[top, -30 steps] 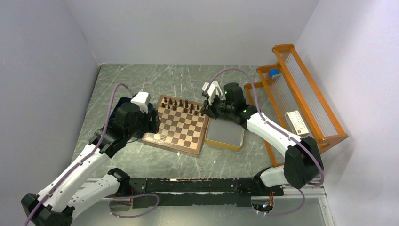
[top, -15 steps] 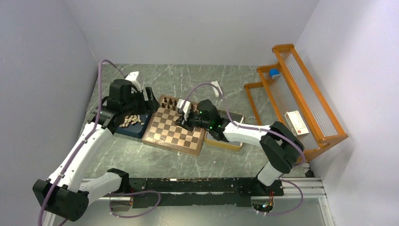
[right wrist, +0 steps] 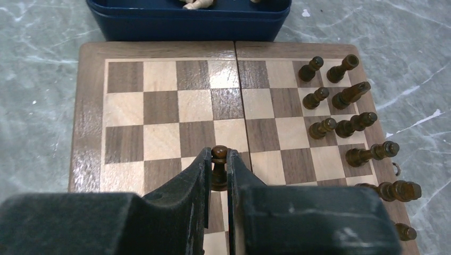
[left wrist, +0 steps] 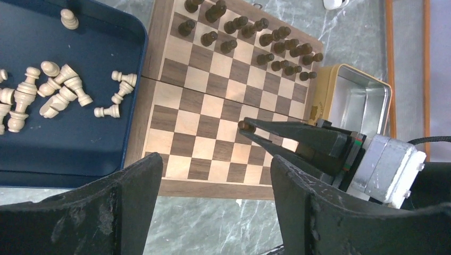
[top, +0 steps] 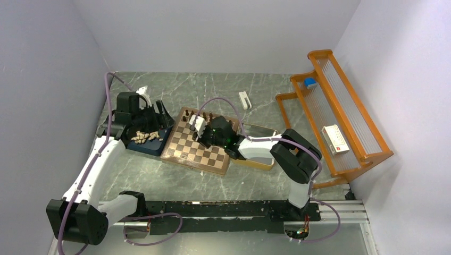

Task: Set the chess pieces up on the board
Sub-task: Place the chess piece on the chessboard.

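Note:
The chequered board (top: pixel 192 162) lies mid-table. Several dark chess pieces (top: pixel 205 116) stand in rows along its far edge; they also show in the left wrist view (left wrist: pixel 266 48) and the right wrist view (right wrist: pixel 345 122). My right gripper (top: pixel 195 127) is shut on a dark pawn (right wrist: pixel 218 159) and holds it upright over the board's middle squares (right wrist: pixel 159 106). The pawn also shows in the left wrist view (left wrist: pixel 243 125). My left gripper (top: pixel 159 114) is open and empty, high over the board's left border (left wrist: pixel 213 188).
A blue tray (top: pixel 139 147) left of the board holds several light pieces (left wrist: pixel 58 95). A yellow-rimmed tin (left wrist: pixel 356 101) sits right of the board. An orange rack (top: pixel 340 117) stands at the far right. A small white object (top: pixel 244 99) lies behind the board.
My right gripper has swung from the tin's far corner to the board's middle with the pawn. My left arm has moved slightly toward the far side, uncovering more of the blue tray.

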Controlling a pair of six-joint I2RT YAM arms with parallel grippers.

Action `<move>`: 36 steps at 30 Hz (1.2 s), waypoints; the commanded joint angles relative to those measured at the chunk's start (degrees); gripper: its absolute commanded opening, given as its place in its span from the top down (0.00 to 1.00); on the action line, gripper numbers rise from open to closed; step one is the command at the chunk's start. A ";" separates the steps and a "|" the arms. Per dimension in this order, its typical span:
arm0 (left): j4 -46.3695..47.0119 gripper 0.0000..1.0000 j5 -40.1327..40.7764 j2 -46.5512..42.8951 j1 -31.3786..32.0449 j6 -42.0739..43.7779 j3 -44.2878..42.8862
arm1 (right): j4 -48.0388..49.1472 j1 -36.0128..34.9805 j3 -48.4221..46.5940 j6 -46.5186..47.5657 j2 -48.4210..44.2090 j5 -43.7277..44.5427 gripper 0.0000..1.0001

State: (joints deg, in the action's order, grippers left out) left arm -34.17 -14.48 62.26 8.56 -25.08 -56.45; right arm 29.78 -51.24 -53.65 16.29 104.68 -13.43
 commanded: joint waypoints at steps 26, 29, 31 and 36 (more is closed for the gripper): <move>3.49 0.24 -3.26 -0.70 -0.65 3.02 4.30 | 10.48 -3.57 4.61 -0.92 3.63 12.43 0.84; 3.50 0.24 -3.76 -0.96 -0.65 3.38 4.58 | 10.82 -3.57 6.11 -1.13 2.19 12.82 0.74; 3.43 0.24 -3.81 -1.12 -0.65 3.77 4.68 | 10.76 -3.57 7.00 -0.94 0.79 13.29 0.70; 3.47 0.24 -4.68 -1.03 -0.57 4.66 5.00 | 9.75 -3.59 9.15 0.66 -2.42 15.06 0.65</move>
State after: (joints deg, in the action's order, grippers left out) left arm -32.34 -16.78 62.08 8.45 -21.87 -52.18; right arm 38.28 -54.52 -45.74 15.84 105.80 -0.64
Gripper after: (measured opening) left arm 0.761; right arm 0.331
